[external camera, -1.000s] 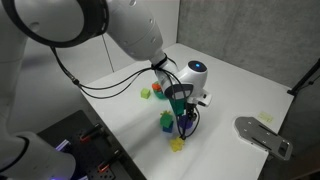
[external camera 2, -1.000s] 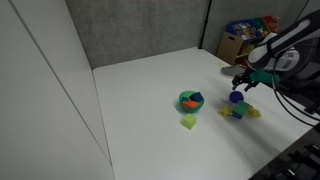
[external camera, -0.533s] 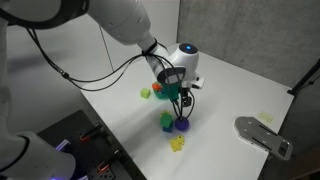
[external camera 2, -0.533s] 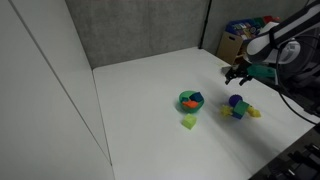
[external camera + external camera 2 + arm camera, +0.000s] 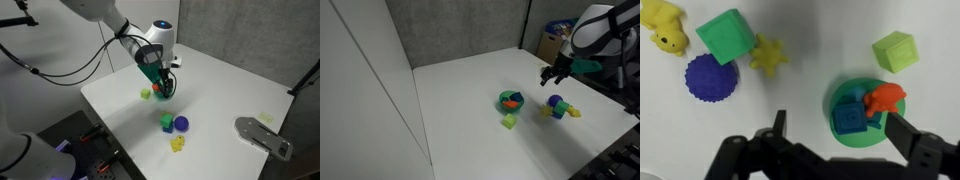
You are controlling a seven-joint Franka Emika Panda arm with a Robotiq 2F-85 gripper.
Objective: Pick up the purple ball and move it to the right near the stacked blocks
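Note:
The purple ball (image 5: 181, 124) lies on the white table, touching the stacked blocks (image 5: 167, 121), a green block on top. Both also show in an exterior view, ball (image 5: 554, 101) and stack (image 5: 548, 111). In the wrist view the ball (image 5: 710, 78) lies just below the green block (image 5: 724, 35). My gripper (image 5: 840, 135) is open and empty. It hangs high above the table, to the side of the green bowl (image 5: 845, 90), well away from the ball. It shows raised in both exterior views (image 5: 165, 88) (image 5: 553, 75).
The green bowl (image 5: 503, 103) holds a blue block (image 5: 850, 120) and an orange piece (image 5: 883, 98). A light-green cube (image 5: 896, 50) sits beside it. Yellow toy pieces (image 5: 665, 25) (image 5: 768, 55) lie near the stack. A grey metal plate (image 5: 262, 135) is near the table's edge.
My gripper has risen from the ball and moved away toward the green bowl. The ball stays on the table beside the stacked blocks.

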